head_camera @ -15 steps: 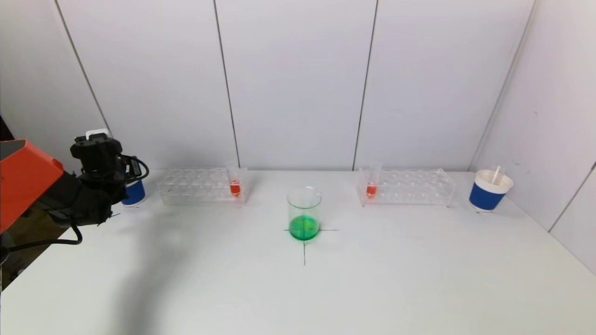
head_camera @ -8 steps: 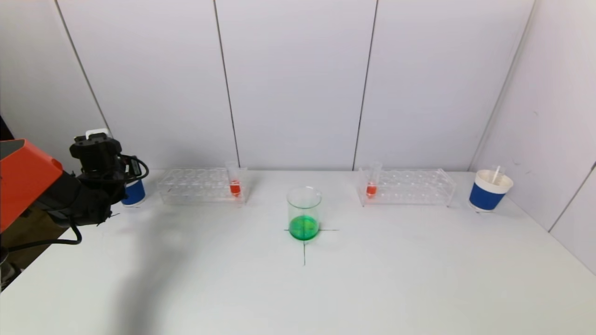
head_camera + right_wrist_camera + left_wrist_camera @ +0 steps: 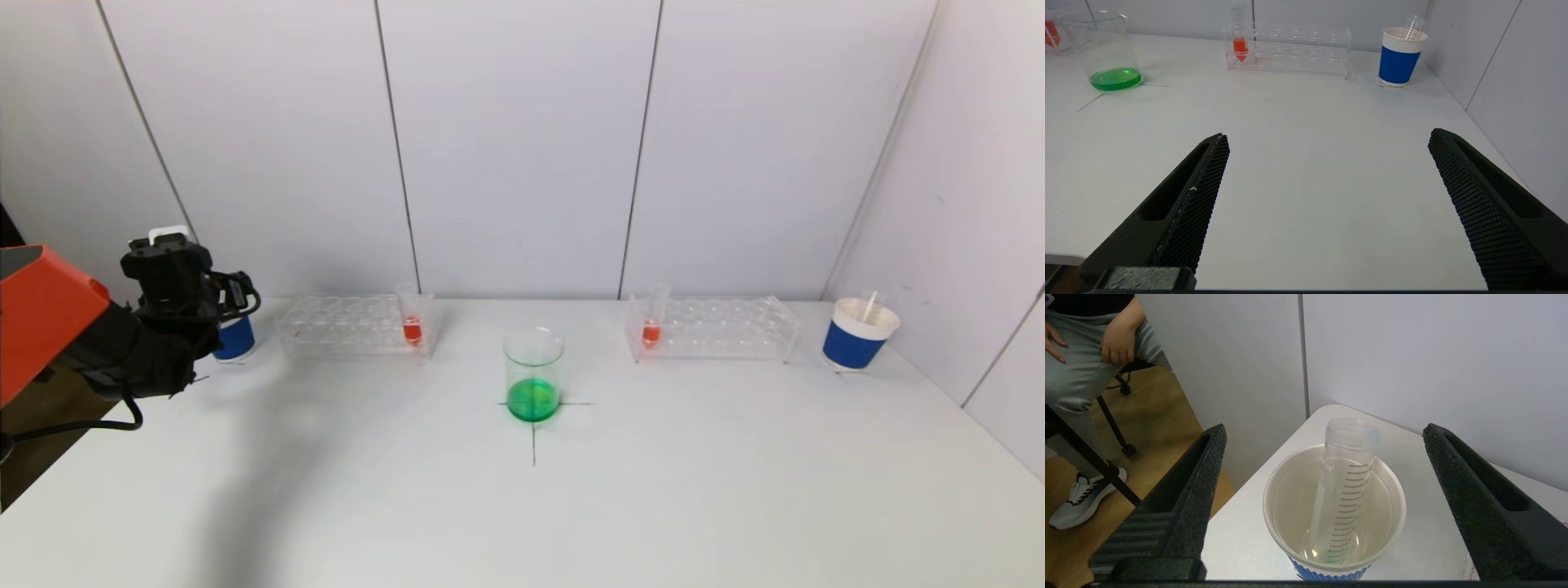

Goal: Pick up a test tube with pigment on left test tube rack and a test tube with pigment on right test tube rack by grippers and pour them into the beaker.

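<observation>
The beaker (image 3: 533, 376) is found at the centre of the table (image 3: 653, 490), on a drawn cross, and green liquid is already held in it. One tube with red pigment (image 3: 412, 314) is seen standing in the left rack (image 3: 351, 327) and another tube with red pigment (image 3: 651, 317) in the right rack (image 3: 710, 328); neither is gripped. An emptied tube (image 3: 1345, 486) is seen inside the left blue cup (image 3: 1331, 522), and a tube is likewise seen in the right blue cup (image 3: 857, 335). It is judged that an earlier pour is finished and that both red tubes are left to be picked up and poured.

The left end effector (image 3: 1327, 498) is held wide open above the left cup. The right end effector (image 3: 1327, 204) is spread open above bare table, well apart from the right rack.

Against the earlier frames, only the opening of the left end effector is noted; all vessels are unmoved.
</observation>
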Controlling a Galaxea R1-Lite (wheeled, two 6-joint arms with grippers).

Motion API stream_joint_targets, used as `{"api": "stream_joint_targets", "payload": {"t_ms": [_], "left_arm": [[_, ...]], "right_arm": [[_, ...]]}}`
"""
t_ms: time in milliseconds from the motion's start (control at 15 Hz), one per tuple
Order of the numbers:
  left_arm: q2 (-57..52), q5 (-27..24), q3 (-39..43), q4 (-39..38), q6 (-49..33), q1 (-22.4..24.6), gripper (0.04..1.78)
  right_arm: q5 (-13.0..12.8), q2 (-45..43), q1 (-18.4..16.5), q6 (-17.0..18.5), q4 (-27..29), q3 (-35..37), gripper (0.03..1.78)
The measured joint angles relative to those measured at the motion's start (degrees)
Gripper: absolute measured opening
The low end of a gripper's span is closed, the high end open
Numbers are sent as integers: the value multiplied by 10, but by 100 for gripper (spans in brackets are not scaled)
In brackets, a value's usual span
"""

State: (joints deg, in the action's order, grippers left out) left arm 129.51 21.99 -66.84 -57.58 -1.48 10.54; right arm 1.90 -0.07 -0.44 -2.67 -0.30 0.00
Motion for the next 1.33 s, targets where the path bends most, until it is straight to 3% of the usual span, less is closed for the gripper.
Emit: {"api": "stream_joint_targets", "payload": {"t_ms": [333,600,933,1333], "left_arm": [[-10,-21,-2,0,1,-2,176],[-49,-108,5,0,-1,-19,176],[-150,-209,69,4,-27,-96,176],[-277,-224,158,14,-53,-192,176]], "right_arm": [[0,0,0,0,0,0,177],[0,0,0,0,0,0,177],[0,0,0,0,0,0,177],[0,0,0,0,0,0,177]]}}
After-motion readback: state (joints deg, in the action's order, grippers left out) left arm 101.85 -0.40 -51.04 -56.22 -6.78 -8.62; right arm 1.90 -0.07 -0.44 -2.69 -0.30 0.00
